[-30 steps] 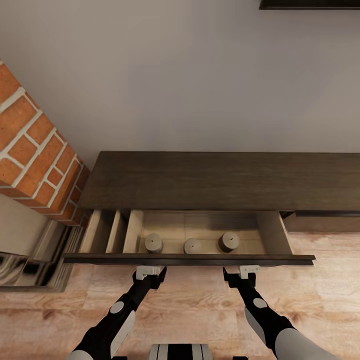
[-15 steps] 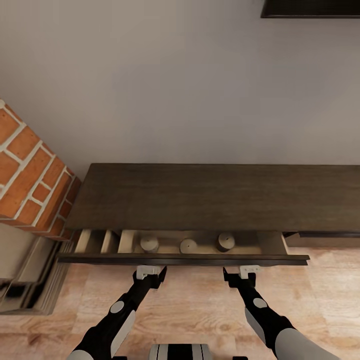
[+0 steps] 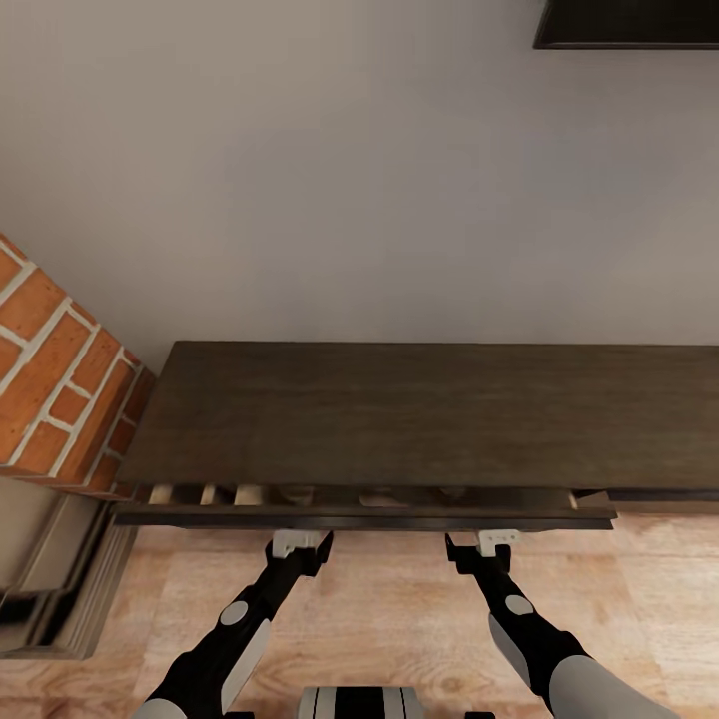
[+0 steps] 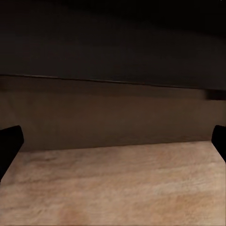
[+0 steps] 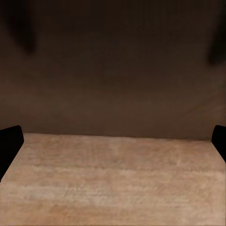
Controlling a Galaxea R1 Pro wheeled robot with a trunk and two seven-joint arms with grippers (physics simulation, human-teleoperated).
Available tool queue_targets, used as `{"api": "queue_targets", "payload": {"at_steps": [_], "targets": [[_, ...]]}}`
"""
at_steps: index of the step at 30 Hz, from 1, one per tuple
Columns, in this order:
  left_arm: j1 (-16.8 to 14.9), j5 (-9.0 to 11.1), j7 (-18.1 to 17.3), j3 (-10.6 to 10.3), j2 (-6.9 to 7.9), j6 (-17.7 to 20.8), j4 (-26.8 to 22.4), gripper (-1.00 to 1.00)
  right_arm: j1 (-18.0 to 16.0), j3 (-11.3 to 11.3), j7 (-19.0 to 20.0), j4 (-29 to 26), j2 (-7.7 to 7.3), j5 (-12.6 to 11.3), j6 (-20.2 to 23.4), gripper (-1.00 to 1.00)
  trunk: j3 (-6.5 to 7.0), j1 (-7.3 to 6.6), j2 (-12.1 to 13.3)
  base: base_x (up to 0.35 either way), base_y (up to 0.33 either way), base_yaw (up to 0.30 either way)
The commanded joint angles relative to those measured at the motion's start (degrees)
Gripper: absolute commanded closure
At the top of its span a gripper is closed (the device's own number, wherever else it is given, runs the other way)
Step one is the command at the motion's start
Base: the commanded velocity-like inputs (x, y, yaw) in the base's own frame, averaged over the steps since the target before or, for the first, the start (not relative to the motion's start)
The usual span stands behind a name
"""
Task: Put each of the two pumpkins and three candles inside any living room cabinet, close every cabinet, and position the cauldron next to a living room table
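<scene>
The long dark-brown cabinet (image 3: 419, 414) stands against the wall, and its drawer front (image 3: 364, 516) is out by only a narrow gap. In that gap the tops of the three candles (image 3: 298, 492) barely peek, near the pale drawer dividers (image 3: 205, 494). My left gripper (image 3: 300, 542) and right gripper (image 3: 486, 542) are both open, side by side right at the drawer front. In the left wrist view the dark drawer front (image 4: 113, 113) is close ahead, with black fingertips (image 4: 9, 146) far apart. The right wrist fingertips (image 5: 9, 143) are equally wide. The pumpkins and cauldron are out of view.
A brick fireplace (image 3: 55, 389) with a stone hearth (image 3: 60, 579) stands at the cabinet's left end. A dark object (image 3: 629, 22) hangs on the wall at upper right. Light wooden floor (image 3: 389, 609) lies under my arms.
The drawer has slid in from well open to nearly shut, hiding most of the candles. Both grippers stayed at its front, and the view moved forward with them.
</scene>
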Motion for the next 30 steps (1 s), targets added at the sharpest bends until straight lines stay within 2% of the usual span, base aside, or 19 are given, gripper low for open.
{"api": "queue_targets", "payload": {"at_steps": [1,23,30], "targets": [[-0.01,0.00,0.00,-0.01,0.00,0.00,0.00,-1.00,-0.02,-0.01,0.00,-0.02,-0.01,0.01,-0.01,-1.00,0.00,0.00,0.00,0.119,0.000,0.000],[-0.02,0.04,0.00,-0.07,0.05,0.00,-0.06,-1.00,-0.01,0.01,-0.17,-0.02,0.00,0.01,-0.01,-1.00,0.00,0.00,0.00,0.125,0.000,0.000],[-0.04,0.05,0.00,-0.06,0.01,0.00,0.01,-1.00,-0.02,0.07,-0.18,-0.02,-0.01,0.01,0.20,-1.00,0.00,0.00,0.00,-0.156,0.000,0.000]]}}
